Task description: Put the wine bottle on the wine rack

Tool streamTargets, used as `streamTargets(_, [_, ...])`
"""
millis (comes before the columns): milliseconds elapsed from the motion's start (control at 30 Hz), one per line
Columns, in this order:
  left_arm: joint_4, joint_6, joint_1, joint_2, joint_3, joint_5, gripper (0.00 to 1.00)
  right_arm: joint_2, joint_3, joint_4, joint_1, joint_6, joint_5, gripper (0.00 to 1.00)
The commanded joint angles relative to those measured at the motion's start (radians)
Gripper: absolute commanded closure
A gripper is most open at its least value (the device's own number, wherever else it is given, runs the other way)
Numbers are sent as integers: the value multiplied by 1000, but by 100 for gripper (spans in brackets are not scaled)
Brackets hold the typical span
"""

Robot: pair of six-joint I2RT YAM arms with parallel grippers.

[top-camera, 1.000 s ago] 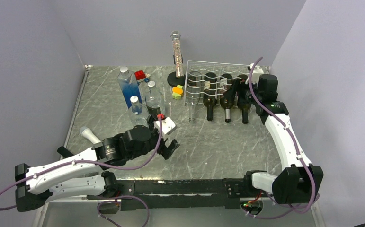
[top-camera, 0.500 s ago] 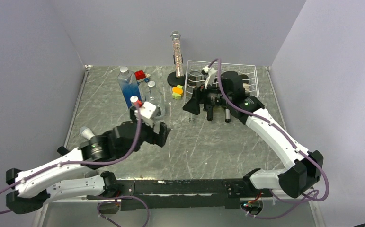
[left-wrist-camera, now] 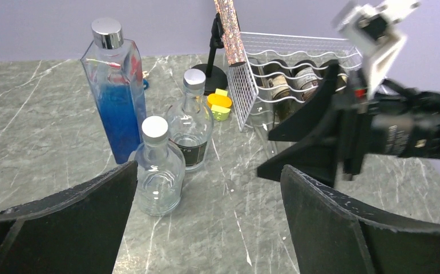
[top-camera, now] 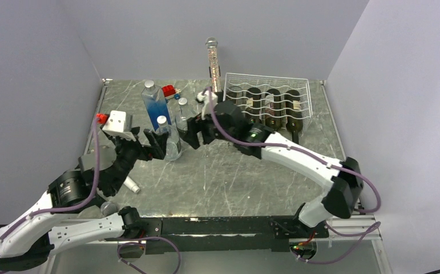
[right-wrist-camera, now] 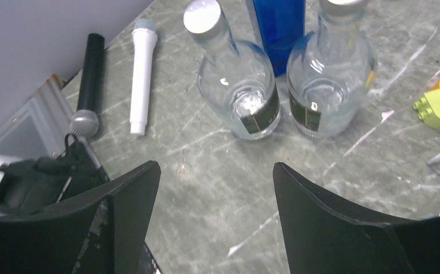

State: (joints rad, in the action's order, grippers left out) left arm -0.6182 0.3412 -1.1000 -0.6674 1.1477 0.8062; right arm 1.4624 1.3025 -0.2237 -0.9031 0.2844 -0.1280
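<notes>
Just ahead of the right pincer, jaws apart and empty, two clear bottles; wine rack behind it.

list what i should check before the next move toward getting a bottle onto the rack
1. right end effector open and empty: ok
2. left end effector open and empty: ok
3. round clear bottle and taller clear bottle upright and capped: ok
4. free cradle on the wine rack: cannot tell; dark bottles lie in it and its left end is hard to read
5. room between the end effectors: not ok, both face the same clear bottles from opposite sides, close together
6. which bottle goes next: cannot tell
</notes>
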Motion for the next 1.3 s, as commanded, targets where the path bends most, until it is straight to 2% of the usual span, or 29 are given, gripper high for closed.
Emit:
streamTargets(0, [-19,1,5,49,29,13,1,114,147,89,-89,-4,215,22])
streamTargets(267, [-64,5,5,120,49,-10,1,425,436,42,-146,-58,261,23])
streamTargets(567, [-121,55,5,159,42,-20,1,659,733,-137,-181,-67,485,28])
streamTargets(667, [-126,69,5,159,36,-26,1,688,742,-136,-186,-69,510,32])
streamTargets(800, [-134,79,4,153,35,-37,1,702,735,-133,-185,-75,524,44])
streamTargets(933, [-128,84,5,151,25,-49,1,729,784,-215,-179,-58,498,48])
streamTargets(1033, [-126,96,4,147,19,-64,1,729,784,-245,-173,-31,463,61])
streamTargets(1167, [-135,123,4,140,9,-79,1,698,759,-299,-159,8,446,98])
streamTargets(1267, [-142,140,5,141,0,-95,1,629,678,-293,-151,15,448,100])
